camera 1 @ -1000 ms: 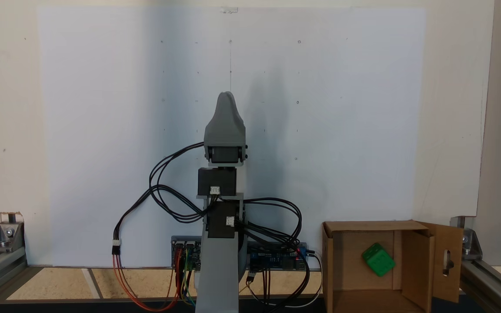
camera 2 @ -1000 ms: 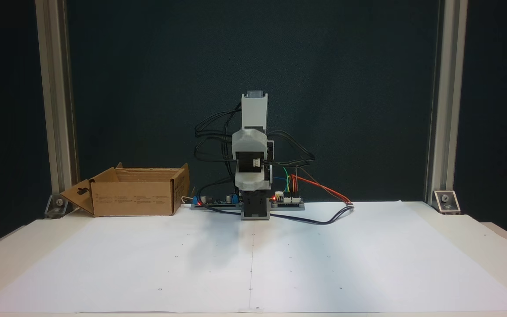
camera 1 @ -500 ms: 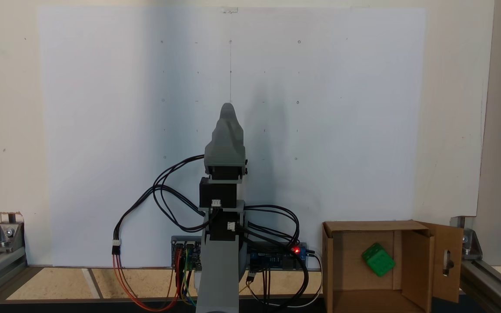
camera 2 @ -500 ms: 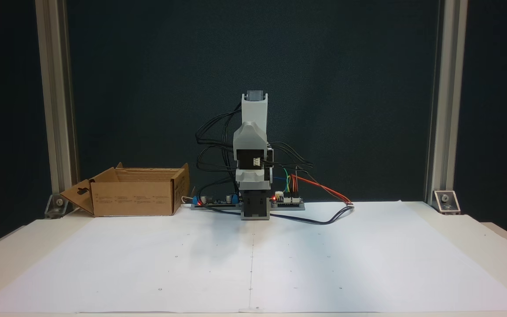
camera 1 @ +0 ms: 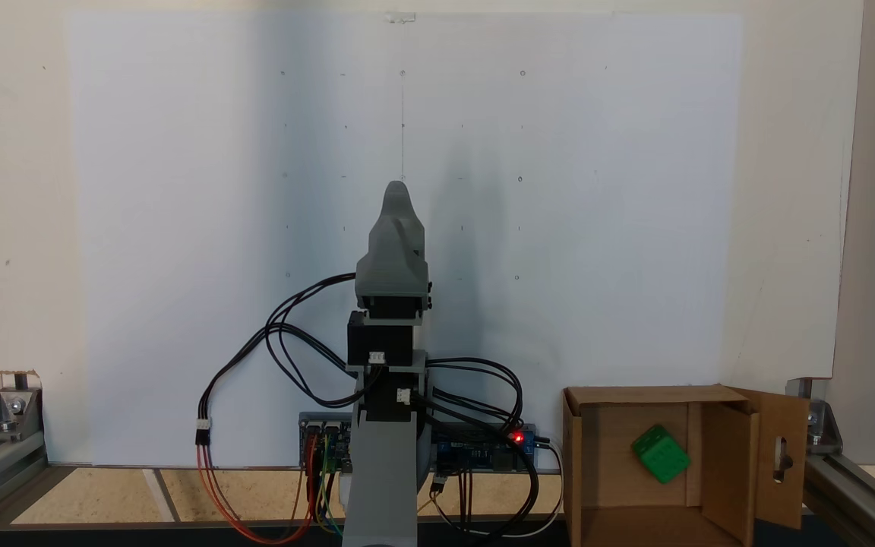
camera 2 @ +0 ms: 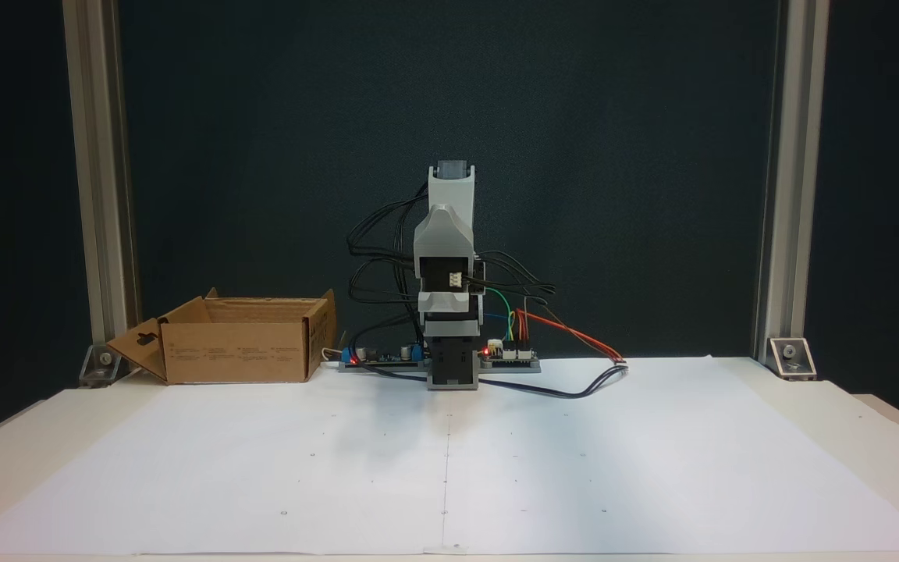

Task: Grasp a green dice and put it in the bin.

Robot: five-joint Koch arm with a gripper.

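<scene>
- Since a second ago the arm has folded back toward its base: in a fixed view the grey gripper (camera 1: 396, 199) tip sits lower on the sheet than it did, and the shift over the last half second is very slight
- The green dice (camera 1: 660, 453) has not moved; it lies tilted on the floor of the bin (camera 1: 639, 396), apart from the walls, about midway between the far and near walls
- The gripper's jaws lie one behind the other for both cameras, so whether they are parted or closed cannot be told; nothing shows between them
- The bin, a brown cardboard box (camera 2: 237, 349), stands at the back edge of the table beside the arm's base, its slotted flap (camera 1: 782, 456) splayed outward toward the aluminium frame post (camera 1: 870, 228)
- The white paper sheet (camera 2: 574, 468) in front of the arm lies bare from the base out to its front edge, marked with small dots and a centre line
- Black cables (camera 1: 285, 342) loop out to both sides of the arm, and orange wires (camera 1: 217, 494) trail from the circuit boards (camera 2: 508, 355) at the base
</scene>
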